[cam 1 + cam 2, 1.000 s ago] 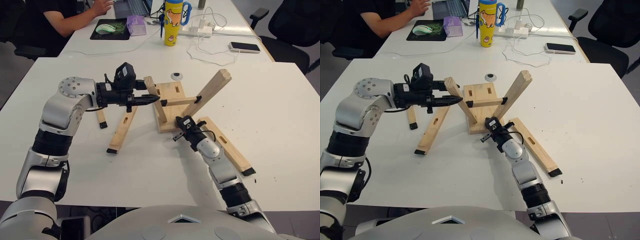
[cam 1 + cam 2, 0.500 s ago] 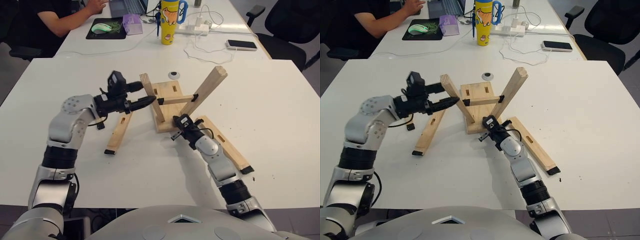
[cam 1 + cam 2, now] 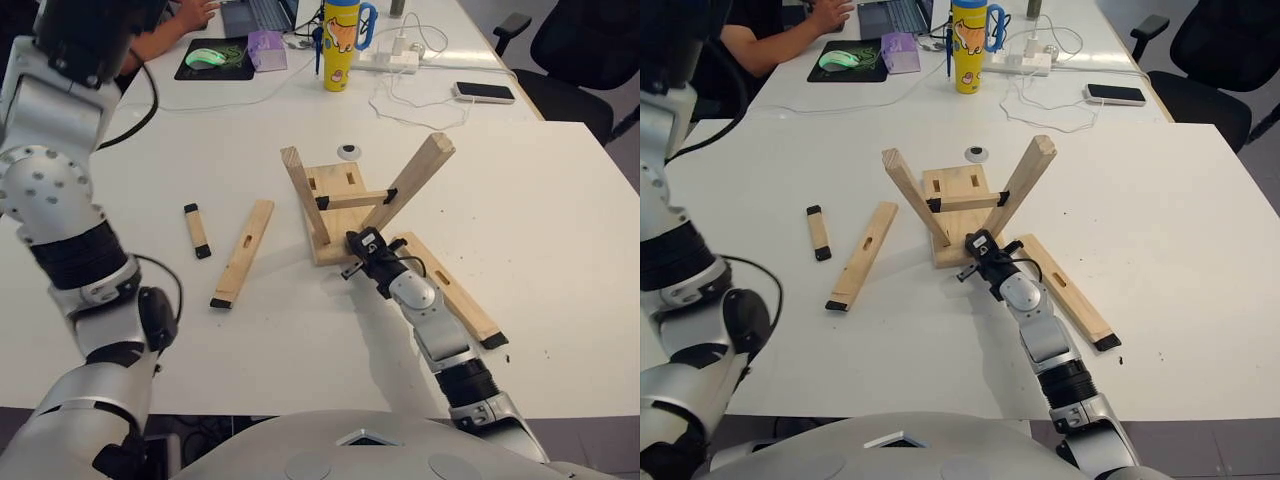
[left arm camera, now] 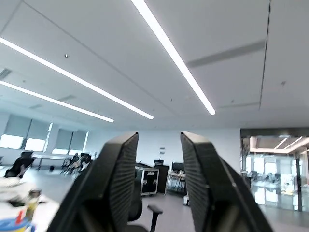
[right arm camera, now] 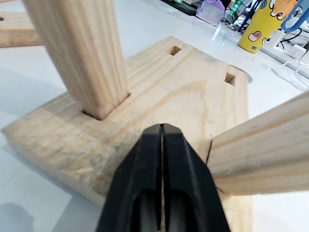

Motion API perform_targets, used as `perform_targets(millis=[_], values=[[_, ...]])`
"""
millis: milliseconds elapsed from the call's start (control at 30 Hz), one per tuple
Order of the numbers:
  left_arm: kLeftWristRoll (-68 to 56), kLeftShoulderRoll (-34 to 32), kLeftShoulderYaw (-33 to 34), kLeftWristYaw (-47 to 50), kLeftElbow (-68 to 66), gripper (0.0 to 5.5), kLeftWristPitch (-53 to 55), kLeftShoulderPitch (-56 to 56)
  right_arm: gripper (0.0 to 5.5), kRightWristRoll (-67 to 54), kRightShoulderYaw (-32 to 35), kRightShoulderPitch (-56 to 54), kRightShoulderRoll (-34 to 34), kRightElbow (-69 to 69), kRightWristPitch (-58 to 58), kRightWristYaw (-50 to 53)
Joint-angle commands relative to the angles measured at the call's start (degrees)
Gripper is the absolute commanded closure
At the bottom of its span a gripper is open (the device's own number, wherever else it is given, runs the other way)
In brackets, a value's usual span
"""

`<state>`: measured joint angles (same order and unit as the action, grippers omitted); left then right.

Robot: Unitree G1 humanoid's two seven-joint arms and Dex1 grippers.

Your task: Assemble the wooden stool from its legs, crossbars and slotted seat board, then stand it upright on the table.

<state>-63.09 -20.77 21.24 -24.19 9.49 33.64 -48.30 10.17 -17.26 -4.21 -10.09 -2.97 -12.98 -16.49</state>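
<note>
Two legs [image 3: 305, 195] socketed in seat board [image 3: 338, 182] — right hand [image 5: 161, 128] closed.

Silver-grey robot arms [image 3: 438, 338], ribbed black joint bands [image 3: 75, 255], a screw-dotted round shoulder cap [image 3: 45, 185], a black cable [image 3: 150, 95]; black left end effector [image 4: 159, 139] and right end effector [image 5: 162, 130].

Head pair down over table [image 3: 300, 330] (shared scene); left wrist ceilingward, right wrist close on seat board [image 5: 193, 92].

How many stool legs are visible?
4. A fitted leg and second fitted leg stand in the seat board; a loose leg lies left of it, another loose leg right.
</note>
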Motion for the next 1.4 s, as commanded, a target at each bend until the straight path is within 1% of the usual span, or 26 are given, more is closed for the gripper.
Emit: perform_targets(millis=[33, 100, 167, 233, 300, 333, 367, 400, 467, 500, 567, 667, 800, 867, 933, 1000, 1033, 1067, 1100, 1167, 1200, 1233, 1300, 1367, 1400], values=[[-7.4, 0.5, 4.3, 5.9, 0.2, 4.57, -2.7, -11.1, 5.5, 0.3, -2.1, 5.0, -1.0, -7.9, -7.7, -2.4], [-11.5, 0.1, 5.2, 7.3, -0.1, 4.84, -1.8, -13.0, 5.5, 0.4, -2.1, 4.9, -0.9, -8.2, -7.5, -2.4], [-11.6, 0.7, 2.7, 7.1, -0.2, 5.17, 0.8, -9.3, 5.5, 0.4, -2.2, 4.9, -0.9, -8.2, -7.4, -2.4], [-1.7, -1.3, -8.3, 2.9, 0.7, 5.45, 3.9, 2.5, 5.5, 0.6, -2.6, 5.0, -0.6, -7.9, -7.6, -2.3], [11.1, -7.1, -26.5, -2.7, 1.5, 5.45, 6.4, 17.0, 5.5, 0.7, -3.1, 4.5, -0.5, -7.9, -7.7, -2.7], [14.7, -9.0, -34.6, -4.6, 1.1, 5.45, 8.3, 22.5, 5.5, 0.8, -3.3, 4.2, -0.5, -7.9, -7.8, -3.0], [20.8, -11.6, -42.5, -5.8, 0.4, 5.45, 8.0, 26.1, 5.5, 0.8, -3.4, 4.1, -0.4, -7.8, -8.0, -3.0], [25.2, -13.0, -47.2, -6.0, -0.5, 5.45, 7.6, 28.4, 5.5, 1.0, -3.6, 3.7, -0.4, -7.9, -7.9, -3.2], [31.7, -14.3, -51.2, -6.4, -1.1, 5.45, 5.4, 29.1, 5.5, 1.0, -3.6, 3.2, -0.5, -8.0, -8.1, -3.5], [32.8, -13.3, -50.1, -5.7, -1.6, 5.45, 4.5, 27.7, 5.5, 1.0, -3.4, 3.1, -0.5, -8.1, -8.2, -3.4], [32.4, -9.4, -44.6, -3.3, -3.5, 5.45, 1.7, 23.0, 5.5, 0.9, -3.1, 3.3, -0.5, -8.1, -8.4, -3.1], [32.1, -4.8, -34.1, 1.3, -4.9, 5.45, -5.6, 16.1, 5.5, 0.9, -3.3, 3.2, -0.4, -9.4, -8.3, -3.2], [27.2, -2.0, -17.9, 5.6, 1.3, 5.45, -14.7, 7.9, 5.5, 0.9, -3.8, 3.2, -0.6, -9.6, -8.4, -3.4], [19.8, -2.2, -9.6, 8.0, 5.4, 5.45, -15.9, -0.1, 5.5, 0.7, -3.8, 3.5, -0.9, -9.5, -8.5, -3.3], [10.2, -2.8, -3.0, 11.0, 5.6, 5.45, -14.9, -9.2, 5.5, 0.6, -3.7, 4.3, -1.2, -8.9, -8.7, -3.1], [2.4, -2.3, 0.0, 13.2, 4.7, 5.45, -12.7, -13.3, 5.5, 0.6, -3.7, 4.8, -1.4, -8.8, -8.7, -3.0], [-1.2, -1.6, 0.0, 14.0, 4.8, 5.45, -10.5, -12.4, 5.5, 0.6, -3.7, 4.9, -1.4, -8.8, -8.7, -3.0], [-2.8, -1.0, -2.4, 13.9, 5.4, 5.45, -6.6, -8.4, 5.5, 0.6, -3.7, 4.9, -1.4, -8.9, -8.7, -3.0], [-2.9, -0.5, -8.7, 13.9, 6.7, 5.45, -0.5, -0.2, 5.5, 0.6, -3.9, 4.7, -1.5, -8.8, -8.7, -3.2], [8.1, -7.6, -35.6, 12.1, 10.0, 5.45, 11.8, 20.5, 5.5, 0.7, -4.4, 4.3, -1.7, -8.4, -9.0, -3.9], [12.9, -9.6, -44.6, 12.5, 9.4, 5.45, 13.9, 30.0, 5.5, 0.8, -4.7, 3.8, -1.8, -8.2, -9.1, -4.3], [17.4, -10.9, -50.0, 13.2, 7.9, 5.45, 14.0, 35.6, 5.5, 0.8, -4.9, 3.5, -1.9, -7.9, -9.3, -4.5], [23.0, -11.8, -54.6, 12.5, 4.7, 5.45, 12.5, 38.7, 5.5, 0.6, -4.7, 3.0, -1.8, -7.8, -9.3, -4.5], [29.4, -12.8, -58.5, 10.0, 2.8, 5.45, 11.0, 34.8, 5.5, 0.5, -4.4, 2.6, -1.5, -8.4, -9.1, -4.1], [31.7, -12.1, -57.9, 9.9, 1.7, 5.45, 9.6, 32.0, 5.5, 0.5, -4.3, 2.4, -1.4, -8.9, -8.8, -3.9]])
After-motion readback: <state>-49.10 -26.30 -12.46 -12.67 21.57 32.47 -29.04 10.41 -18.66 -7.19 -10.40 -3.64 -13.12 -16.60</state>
